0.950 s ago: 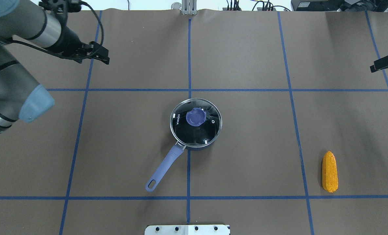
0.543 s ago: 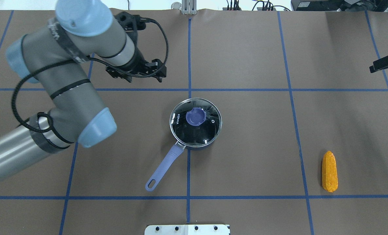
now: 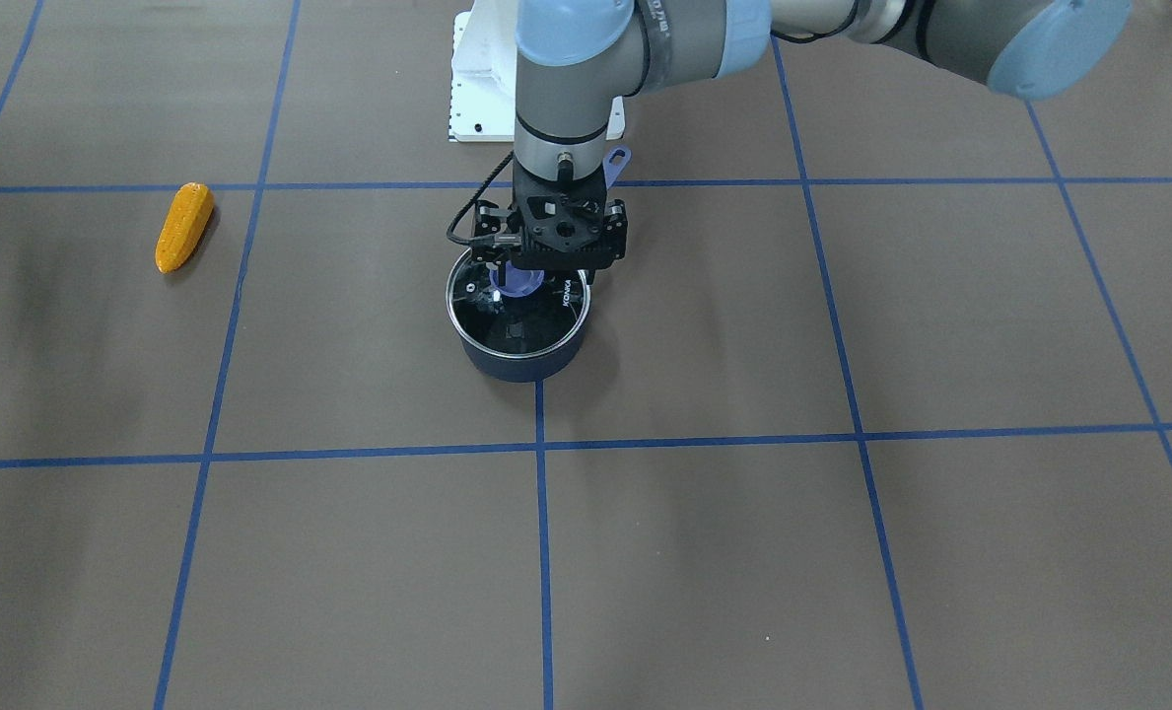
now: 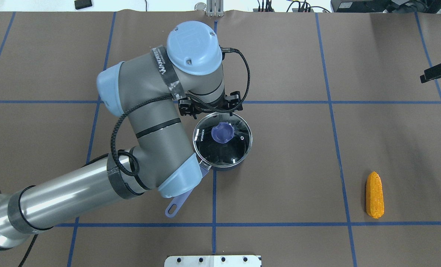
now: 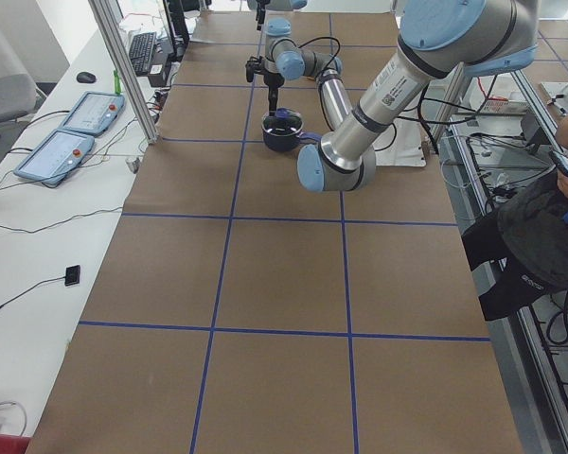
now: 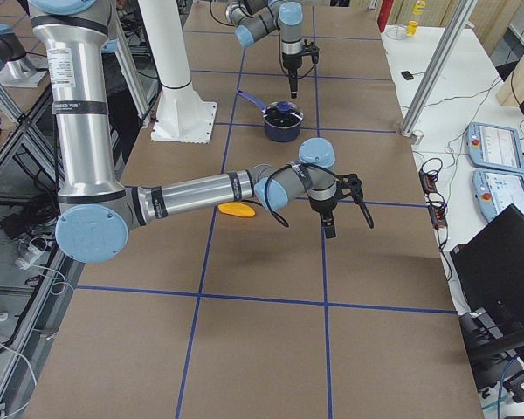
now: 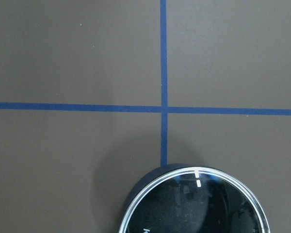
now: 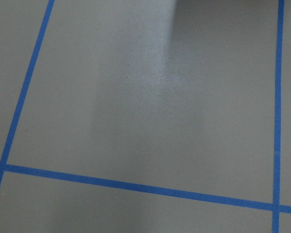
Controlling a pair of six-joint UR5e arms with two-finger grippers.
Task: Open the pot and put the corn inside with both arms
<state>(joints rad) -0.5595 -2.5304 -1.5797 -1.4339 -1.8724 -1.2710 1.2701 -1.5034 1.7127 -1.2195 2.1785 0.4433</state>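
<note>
presently left hand [image 3: 546, 254] hovers over lidded pot [image 3: 521, 367], corn [image 3: 183, 228] well apart.

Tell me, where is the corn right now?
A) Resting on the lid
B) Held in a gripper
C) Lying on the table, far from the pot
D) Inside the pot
C: the corn lies alone on the table, well off to one side of the pot, whose lid is on.

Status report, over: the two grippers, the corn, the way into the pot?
Left gripper above lid, jaws unclear. Right gripper near table edge, jaws unclear. Corn lies on table, apart from both. Lid on pot blocks entry.
</note>
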